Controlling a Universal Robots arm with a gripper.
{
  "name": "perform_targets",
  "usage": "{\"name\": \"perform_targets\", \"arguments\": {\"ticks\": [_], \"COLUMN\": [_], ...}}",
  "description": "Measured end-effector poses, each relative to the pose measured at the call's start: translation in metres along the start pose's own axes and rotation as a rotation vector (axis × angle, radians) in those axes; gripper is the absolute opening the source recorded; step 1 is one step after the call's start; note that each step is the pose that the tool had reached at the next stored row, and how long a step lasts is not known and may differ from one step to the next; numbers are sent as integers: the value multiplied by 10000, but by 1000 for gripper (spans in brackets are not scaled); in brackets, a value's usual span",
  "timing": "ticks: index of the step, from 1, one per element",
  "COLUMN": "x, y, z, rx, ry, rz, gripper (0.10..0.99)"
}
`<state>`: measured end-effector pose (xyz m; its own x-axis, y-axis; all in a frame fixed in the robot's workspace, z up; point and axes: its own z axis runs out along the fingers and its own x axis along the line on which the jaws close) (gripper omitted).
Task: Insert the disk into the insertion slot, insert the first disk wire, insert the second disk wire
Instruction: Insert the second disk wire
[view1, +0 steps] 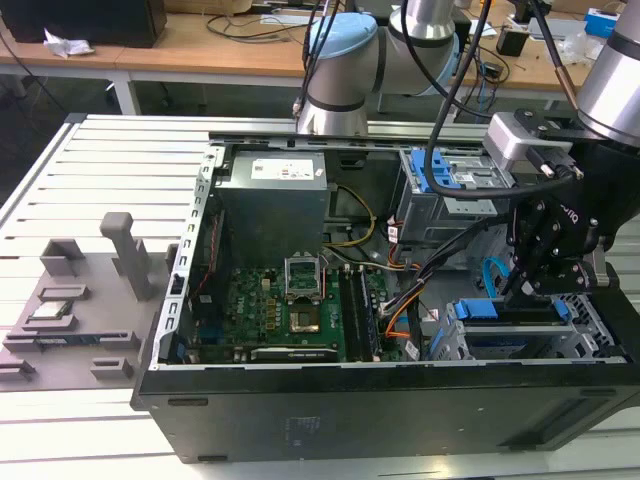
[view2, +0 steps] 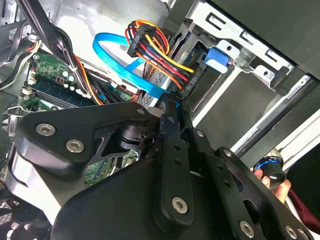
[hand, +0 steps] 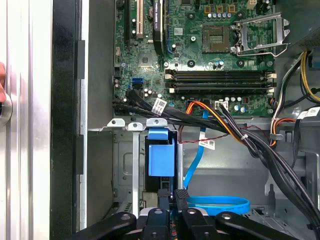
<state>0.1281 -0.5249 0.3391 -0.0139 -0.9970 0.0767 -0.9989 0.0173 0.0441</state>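
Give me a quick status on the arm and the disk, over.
Gripper low over the insertion slot, fingers close together. Disk with its blue carrier seated in the slot. Blue cable and wire bundle right beside the gripper.

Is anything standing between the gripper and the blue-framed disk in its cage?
Nothing visible does. The gripper sits directly over the blue-framed disk in the low grey perforated metal cage; the light blue flat cable loops beside it.

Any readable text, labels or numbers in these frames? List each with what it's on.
None legible.
Power supply sticker: print too small to read.
Cable tags: too blurred to read.
Motherboard markings: too small to read.
Marking on the end effector body: too blurred to read.
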Motion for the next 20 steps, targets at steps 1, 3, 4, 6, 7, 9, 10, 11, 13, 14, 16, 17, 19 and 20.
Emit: {"name": "perform_targets", "arguments": {"ticks": [1, 3, 4, 6, 7, 9, 10, 11, 13, 14, 16, 17, 19, 20], "x": [-1, -1, -1, -2, -1, 5, 4, -7, -15, -15, -11, -12, -11, -11], "y": [-13, -17, -18, -21, -20, -15, -13, -9, -4, 0, 4, 4, 4, 4], "z": [2, 3, 3, 5, 5, -94, -140, -217, -331, -411, -501, -501, -502, -502], "rx": [-1, 1, 1, 4, 2, 2, 1, 1, 2, 1, 2, 1, 1, 1], "ry": [-1, -2, -2, -8, -5, -2, -2, -3, -2, -2, -5, -7, -5, -5], "rz": [4, 3, 1, -3, -1, 2, 1, 2, 2, 2, 1, 1, 1, 1], "gripper": [161, 161, 161, 173, 235, 235, 235, 235, 157, 106, 106, 106, 106, 106]}}
